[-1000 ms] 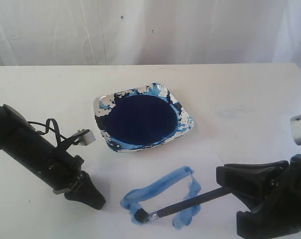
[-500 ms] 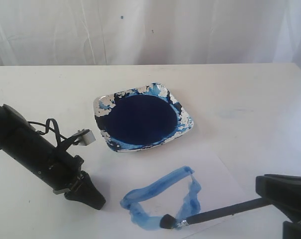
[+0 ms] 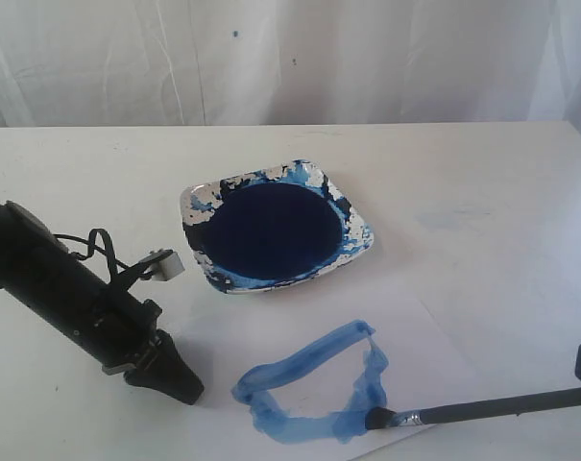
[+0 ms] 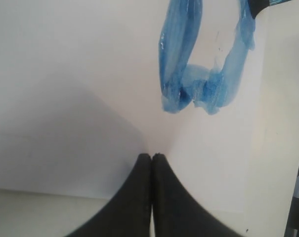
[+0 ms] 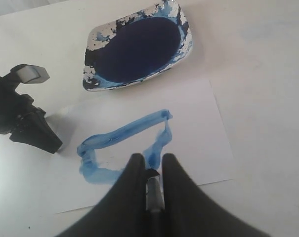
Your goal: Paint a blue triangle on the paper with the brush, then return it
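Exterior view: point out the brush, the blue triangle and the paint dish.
brush (image 3: 482, 410), exterior view, middle of the black handle.
blue triangle (image 3: 304, 360), exterior view, on its upper painted stroke.
dish (image 3: 359, 233), exterior view, right rim beside the dark paint pool.

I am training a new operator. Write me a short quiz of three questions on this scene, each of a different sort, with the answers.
1. Fill in: the left tool, beside the blue triangle, has its jaws ____.
2. True or false: the brush lies in the dish of dark paint.
3. Where is the brush tip? A. on the bare table; B. at the triangle's lower right corner in the exterior view, on the paper; C. on the dish rim.
Key: 1 shut; 2 false, the right tool holds it; 3 B.
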You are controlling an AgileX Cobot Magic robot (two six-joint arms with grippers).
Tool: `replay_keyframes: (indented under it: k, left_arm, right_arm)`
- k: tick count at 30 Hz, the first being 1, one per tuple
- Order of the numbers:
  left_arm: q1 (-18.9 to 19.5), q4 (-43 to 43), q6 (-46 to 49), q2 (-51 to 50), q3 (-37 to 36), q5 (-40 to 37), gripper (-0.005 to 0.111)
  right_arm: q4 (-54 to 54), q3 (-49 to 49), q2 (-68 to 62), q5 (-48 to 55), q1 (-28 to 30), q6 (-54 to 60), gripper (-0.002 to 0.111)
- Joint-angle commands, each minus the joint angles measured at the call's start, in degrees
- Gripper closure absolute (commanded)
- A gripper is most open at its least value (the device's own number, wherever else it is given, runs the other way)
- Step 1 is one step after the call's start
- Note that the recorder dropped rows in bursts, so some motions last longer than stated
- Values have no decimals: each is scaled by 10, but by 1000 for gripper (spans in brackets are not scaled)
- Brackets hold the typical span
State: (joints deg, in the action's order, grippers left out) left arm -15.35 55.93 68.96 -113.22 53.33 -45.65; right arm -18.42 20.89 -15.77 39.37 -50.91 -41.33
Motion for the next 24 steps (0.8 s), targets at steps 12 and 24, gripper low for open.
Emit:
replay_keyframes:
  k: [12, 24]
  left_arm:
    - [-2, -33, -3, -4, -2, 26, 107]
    - [-2, -37, -3, -4, -2, 26, 107]
  right_arm:
    - [-10, 39, 3, -11, 1, -2, 108]
    - [-13, 66, 3, -105, 1, 0, 108]
